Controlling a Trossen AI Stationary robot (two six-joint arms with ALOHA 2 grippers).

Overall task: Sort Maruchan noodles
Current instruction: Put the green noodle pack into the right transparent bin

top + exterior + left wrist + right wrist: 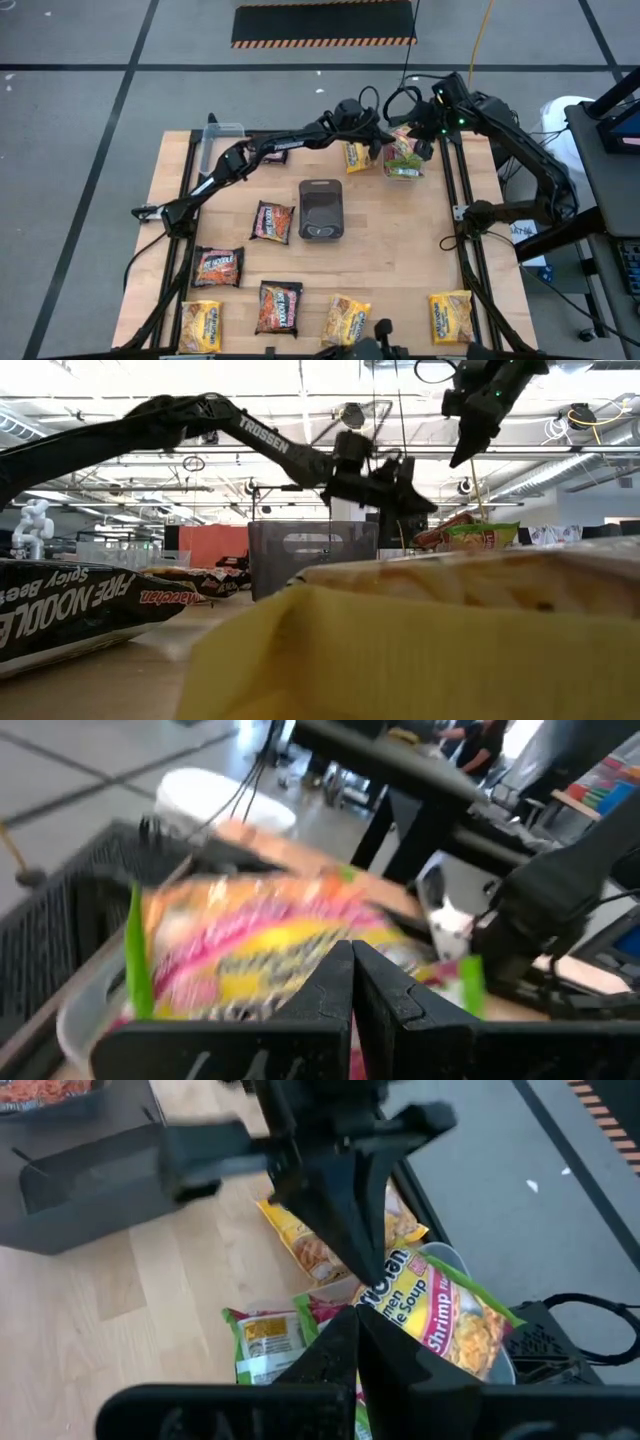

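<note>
At the table's far right a clear tub holds green-edged pink Maruchan packets. One more such packet, marked Shrimp, lies tilted over the tub's rim. My left gripper reaches across the table to that packet, shut at its end. My right gripper hangs shut above the tub with nothing in it. A yellow packet lies flat beside the tub. More packets, dark and yellow, lie flat over the near half of the table. My left gripper is at the Shrimp packet's end edge, with nothing between its two shut fingers. The fingers slant down from the table's left side. The packet sits tilted, its other end over the tub's rim. The fingers themselves hide any contact.
A dark grey tray stands at the table's middle. Another clear tub sits at the far left corner. Black frame rails run along the table's right side, close to the tub.
</note>
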